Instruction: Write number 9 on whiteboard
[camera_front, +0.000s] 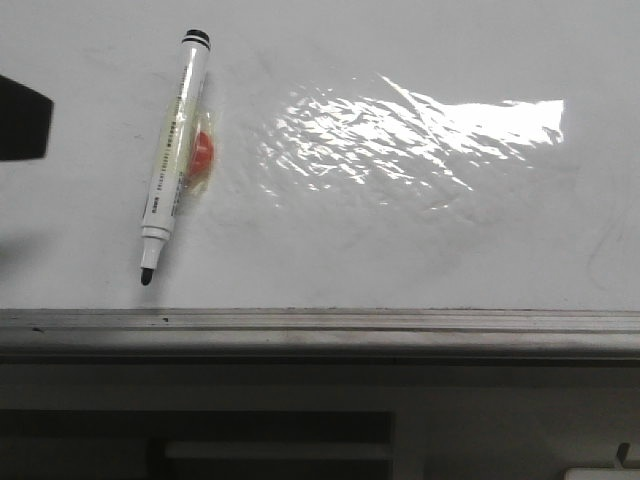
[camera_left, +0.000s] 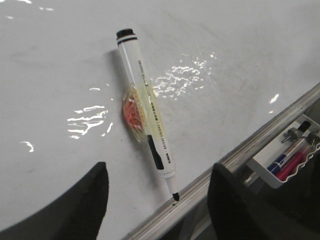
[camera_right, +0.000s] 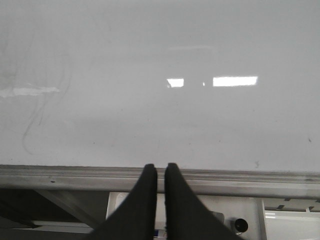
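The whiteboard (camera_front: 420, 250) is glossy white with wrinkled film and a grey rail along its near edge. No number 9 shows on it; only faint smudges. A white uncapped black marker (camera_front: 172, 160) lies on the board at the left, tip toward the rail, taped to a small orange piece (camera_front: 201, 155). It also shows in the left wrist view (camera_left: 147, 115). My left gripper (camera_left: 157, 175) is open and empty, its fingers either side of the marker's tip, above it. My right gripper (camera_right: 160, 167) is shut and empty over the rail (camera_right: 75, 175).
A white tray (camera_left: 292, 160) with blue, red and black markers hangs below the rail. A dark part of the left arm (camera_front: 22, 118) shows at the left edge of the front view. Bright glare lies on the board's middle (camera_front: 420, 135).
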